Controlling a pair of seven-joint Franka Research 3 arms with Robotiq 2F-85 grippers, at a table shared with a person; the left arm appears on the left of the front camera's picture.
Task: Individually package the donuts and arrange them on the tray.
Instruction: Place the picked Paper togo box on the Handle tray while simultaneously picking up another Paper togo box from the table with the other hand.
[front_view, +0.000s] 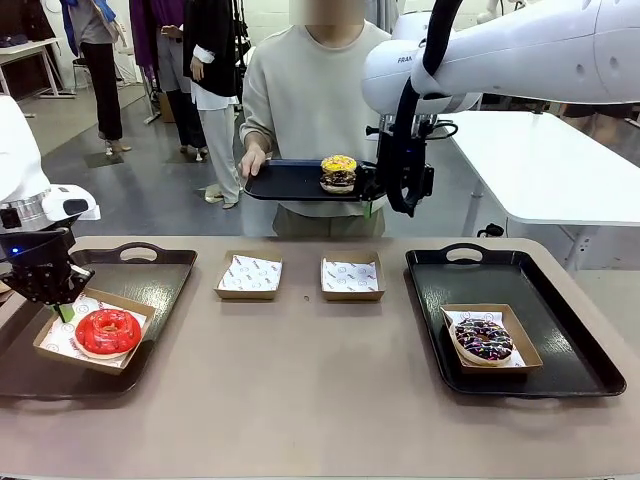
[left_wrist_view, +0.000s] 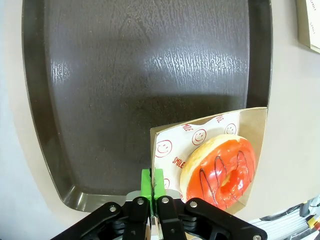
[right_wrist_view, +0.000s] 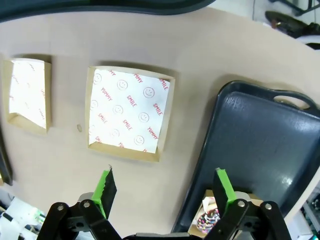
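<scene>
Left fingers pinched shut on box rim, red donut inside at bench 8 o'clock, right fingers wide, empty; lifting left unreleased, I risk tipping the donut out.

The tan table before me carries 4 larger things directly. At my left lies a dark tray, its handle toward the far side. At my right lies a second dark tray, turned the same way. Between them, toward the far side, 2 paper-lined brown boxes sit side by side but apart, 1 left of the other. A tiny speck lies between the boxes, too small to tell.
</scene>
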